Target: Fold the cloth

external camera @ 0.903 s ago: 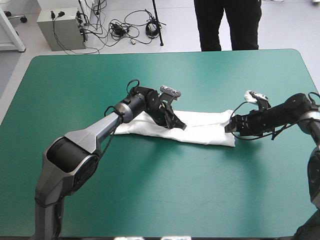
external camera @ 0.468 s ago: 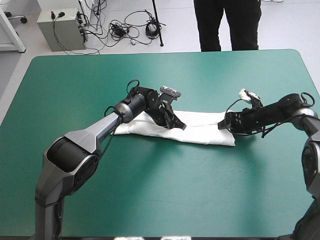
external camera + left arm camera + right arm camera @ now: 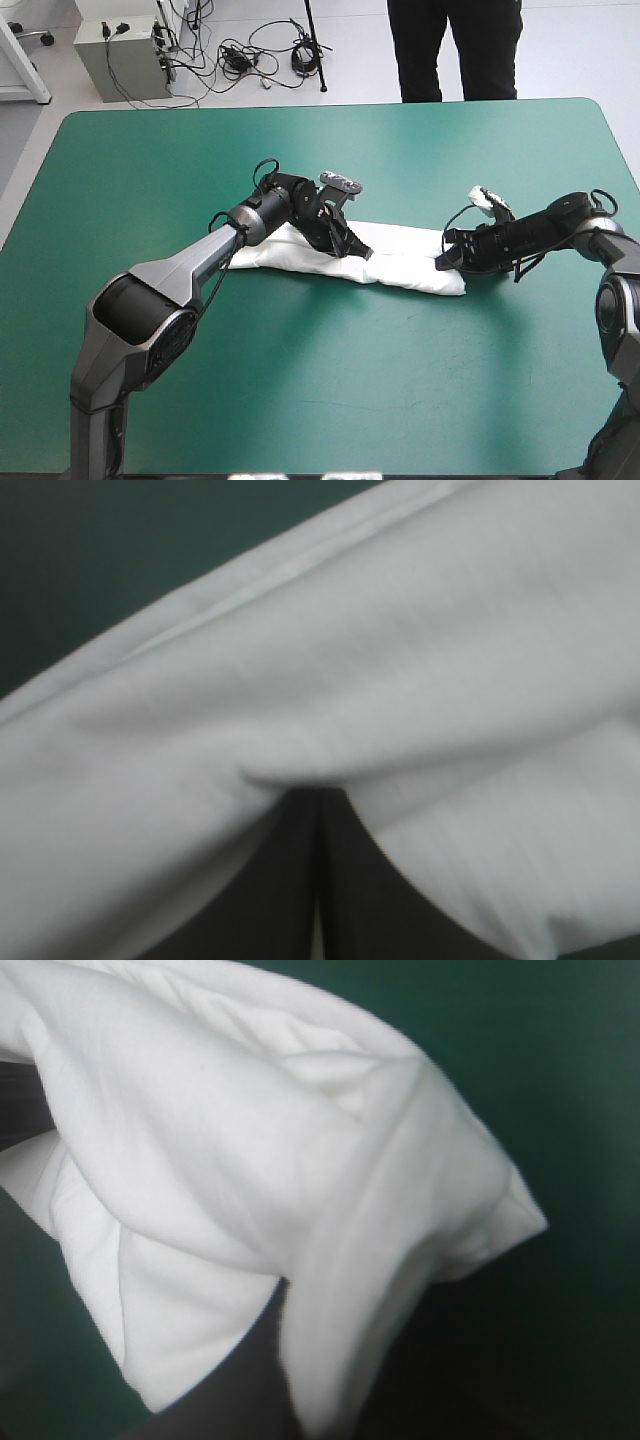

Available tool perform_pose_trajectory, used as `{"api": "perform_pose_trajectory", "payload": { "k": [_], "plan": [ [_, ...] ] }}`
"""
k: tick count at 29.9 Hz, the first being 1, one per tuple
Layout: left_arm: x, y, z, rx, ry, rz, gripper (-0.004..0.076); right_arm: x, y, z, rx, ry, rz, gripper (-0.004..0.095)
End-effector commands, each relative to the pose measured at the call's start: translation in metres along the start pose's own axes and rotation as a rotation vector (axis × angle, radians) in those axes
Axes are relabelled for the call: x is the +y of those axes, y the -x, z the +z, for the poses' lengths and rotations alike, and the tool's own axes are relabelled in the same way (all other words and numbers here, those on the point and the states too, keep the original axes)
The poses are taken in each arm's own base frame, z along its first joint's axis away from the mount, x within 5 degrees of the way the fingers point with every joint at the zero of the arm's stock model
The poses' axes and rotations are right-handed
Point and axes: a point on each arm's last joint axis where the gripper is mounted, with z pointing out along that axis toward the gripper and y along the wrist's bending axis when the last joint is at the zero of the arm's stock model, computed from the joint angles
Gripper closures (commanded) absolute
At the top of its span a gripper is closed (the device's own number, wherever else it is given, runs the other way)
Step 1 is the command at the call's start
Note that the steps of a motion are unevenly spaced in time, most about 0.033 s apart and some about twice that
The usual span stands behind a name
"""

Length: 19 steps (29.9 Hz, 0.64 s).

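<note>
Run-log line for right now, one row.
T-shirt: folded strip, mid-table | left tool: shut on its middle | right tool: shut on its right end

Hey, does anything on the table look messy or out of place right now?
Nothing damaged or spilled. The T-shirt lies as a long folded band on the teal-green cover; only its end at the right gripper looks bunched, pinched in its jaws.
</note>
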Motion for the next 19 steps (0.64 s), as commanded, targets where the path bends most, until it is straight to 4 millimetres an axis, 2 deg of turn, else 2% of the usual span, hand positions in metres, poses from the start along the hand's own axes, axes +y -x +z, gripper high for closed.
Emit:
{"api": "perform_pose_trajectory", "payload": {
  "k": [1,9,12,15,19],
  "plan": [
    [-0.007,-0.001,-0.012,0.019,-0.014,-0.014,0.0733,0.026,0.0,-0.018,0.022,0.026,-0.101,0.0925],
    [-0.007,0.0,-0.017,0.014,-0.025,-0.008,0.0733,0.086,0.019,-0.081,-0.156,0.027,-0.223,0.0925],
    [-0.008,0.0,-0.017,0.012,-0.034,-0.015,0.0733,0.103,0.023,-0.097,-0.202,0.033,-0.259,0.0925],
    [-0.01,0.001,-0.017,0.004,-0.052,-0.025,0.0733,0.111,0.024,-0.105,-0.21,0.042,-0.278,0.0925],
    [-0.01,0.003,-0.021,-0.022,-0.049,-0.022,0.0733,0.111,0.024,-0.105,-0.204,0.045,-0.272,0.0925]
  ]
}}
